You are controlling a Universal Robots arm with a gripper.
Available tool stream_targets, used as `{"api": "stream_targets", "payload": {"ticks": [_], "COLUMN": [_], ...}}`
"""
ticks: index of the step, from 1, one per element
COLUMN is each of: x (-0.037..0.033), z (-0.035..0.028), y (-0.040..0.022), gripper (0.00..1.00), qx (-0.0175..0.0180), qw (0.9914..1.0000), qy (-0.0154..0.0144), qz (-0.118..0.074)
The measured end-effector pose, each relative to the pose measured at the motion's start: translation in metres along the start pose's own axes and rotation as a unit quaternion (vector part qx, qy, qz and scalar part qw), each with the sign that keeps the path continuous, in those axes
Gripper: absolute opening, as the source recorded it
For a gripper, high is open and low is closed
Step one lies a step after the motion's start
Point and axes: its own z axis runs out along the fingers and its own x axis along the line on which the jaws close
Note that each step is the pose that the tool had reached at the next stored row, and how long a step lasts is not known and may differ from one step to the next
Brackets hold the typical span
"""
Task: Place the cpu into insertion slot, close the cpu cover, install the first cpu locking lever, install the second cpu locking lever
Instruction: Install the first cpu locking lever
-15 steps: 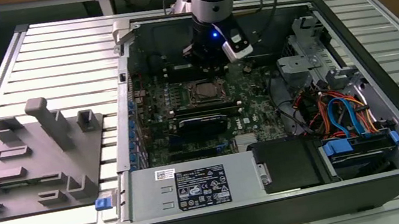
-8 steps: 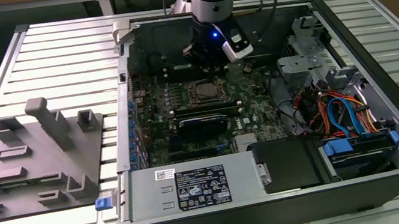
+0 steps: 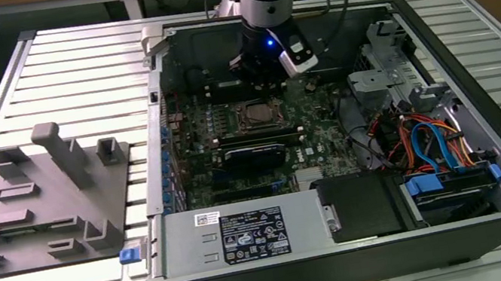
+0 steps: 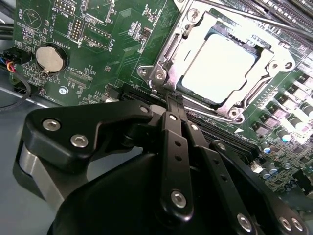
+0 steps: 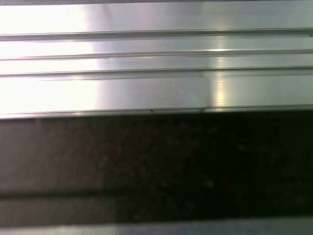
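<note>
While our black two-fingered gripper (image 4: 174,100) hangs pinched together and empty, we see the pale silver square cpu (image 4: 221,66) seated in the silver-rimmed insertion slot (image 4: 168,58), just beyond our fingertips, under the thin metal cpu cover (image 4: 274,58).

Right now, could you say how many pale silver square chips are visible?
1: the cpu in the silver-rimmed insertion slot, framed by the silvery cpu cover; others may be hidden.
</note>
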Motion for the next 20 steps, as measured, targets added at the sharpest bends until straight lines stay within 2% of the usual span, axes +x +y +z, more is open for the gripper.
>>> {"api": "stream_targets", "payload": {"ticks": [9, 12, 20], "x": [0.0000, 0.0000, 0.0000], "z": [-0.0018, -0.0012, 0.0023], "y": [0.0001, 0.0001, -0.0003], "gripper": [0.11, 0.11, 0.11], "qx": [0.0005, 0.0033, 0.0158], "qw": [1.00000, 0.99999, 0.99987], "qy": [0.0000, -0.0001, -0.0005], "qz": [0.000, 0.000, 0.000]}}
